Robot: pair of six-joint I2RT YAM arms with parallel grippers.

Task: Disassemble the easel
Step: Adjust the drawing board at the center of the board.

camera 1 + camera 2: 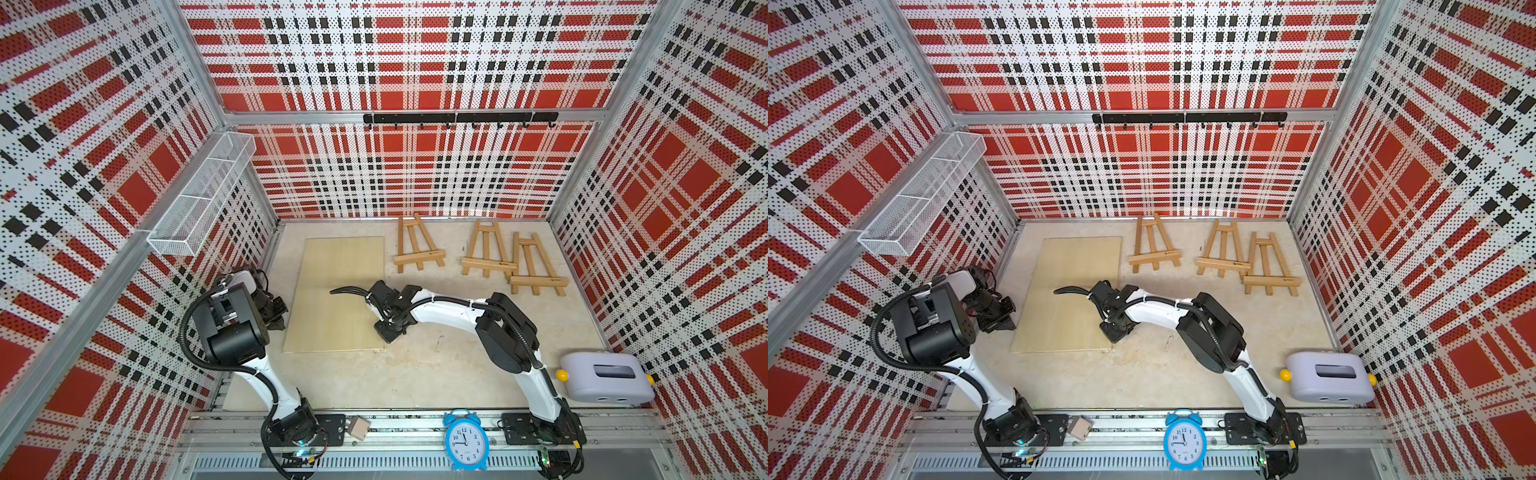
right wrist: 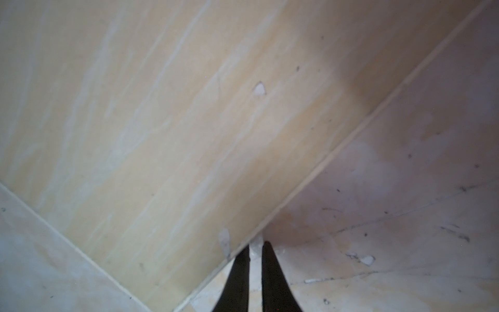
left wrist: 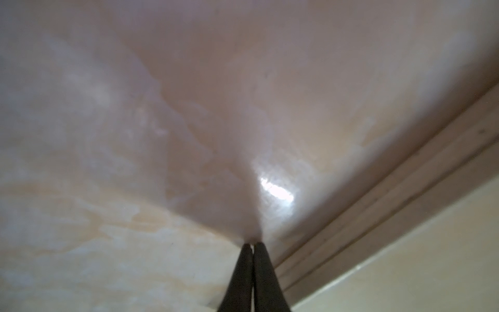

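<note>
Beige tabletop [image 1: 436, 374] — wooden board [image 1: 336, 291], three easels [image 1: 484, 253] (two touching)

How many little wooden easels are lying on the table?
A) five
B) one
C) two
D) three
D. Three lie flat at the back of the table: the first easel next to the board, then the middle easel and the last easel close together.
</note>
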